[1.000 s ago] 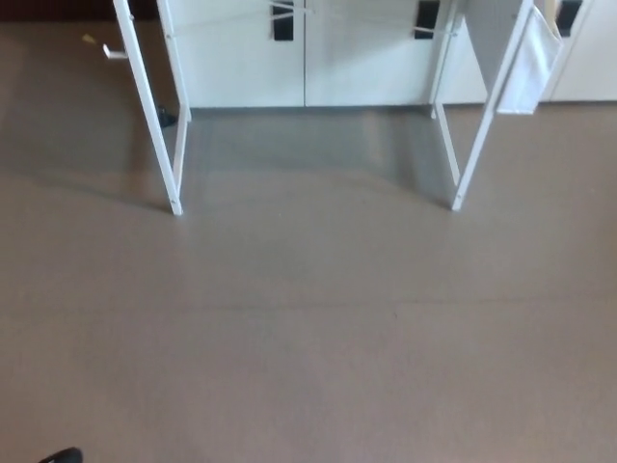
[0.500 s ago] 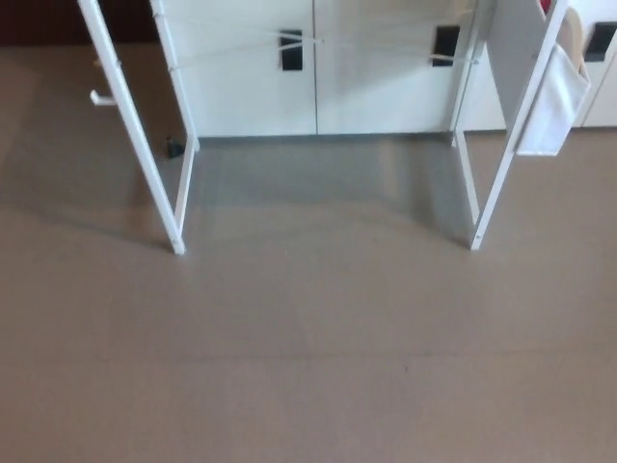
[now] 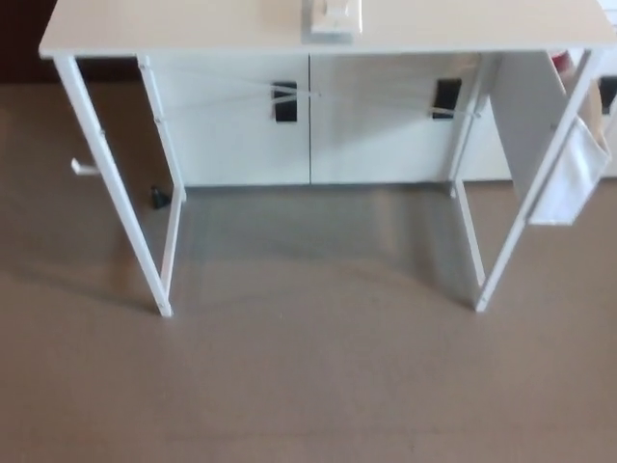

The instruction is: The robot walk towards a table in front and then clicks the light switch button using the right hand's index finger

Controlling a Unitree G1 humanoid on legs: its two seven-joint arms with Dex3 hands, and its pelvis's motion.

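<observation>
A white table (image 3: 193, 37) with thin white legs stands ahead, its top filling the upper edge of the head view. On the tabletop near the middle sits a white light switch plate (image 3: 335, 17), cut off by the top of the picture. Neither of my hands shows in the picture.
White cabinet doors (image 3: 308, 121) with black handles stand behind the table. A white cloth pouch (image 3: 569, 178) hangs off the table's right side. A small dark object (image 3: 159, 200) lies on the brown floor (image 3: 308, 386) by the left rear leg.
The whole picture has shifted downward as the camera moved, so the tabletop and switch now show. The dark shape at the bottom left corner from one second ago is gone.
</observation>
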